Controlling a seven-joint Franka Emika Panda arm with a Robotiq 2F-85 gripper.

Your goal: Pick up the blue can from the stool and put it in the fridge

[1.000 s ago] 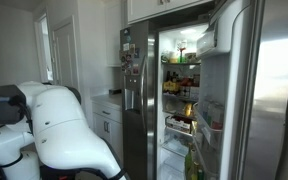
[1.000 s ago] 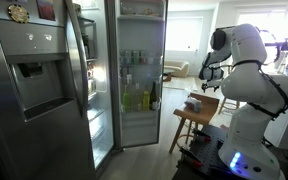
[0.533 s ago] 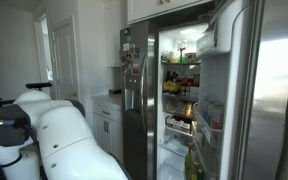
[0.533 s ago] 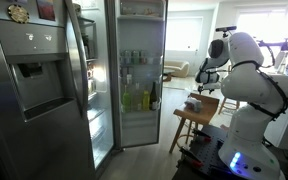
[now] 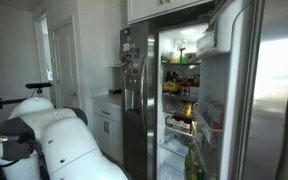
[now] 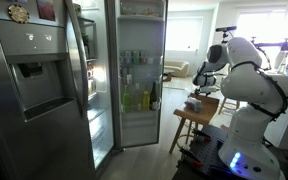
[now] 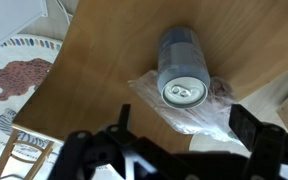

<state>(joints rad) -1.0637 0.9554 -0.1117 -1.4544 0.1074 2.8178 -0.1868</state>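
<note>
Arm [image 6: 240, 62] lowered, blue can [image 7: 182, 68] on wrapper [image 7: 212, 112] — plastic, perhaps

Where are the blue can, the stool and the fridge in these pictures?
blue can [image 7: 181, 55], wrist view, on its blue side.
stool [image 7: 99, 90], wrist view, on its bare wooden seat.
fridge [image 6: 29, 95], an exterior view, on its steel dispenser door.
</note>
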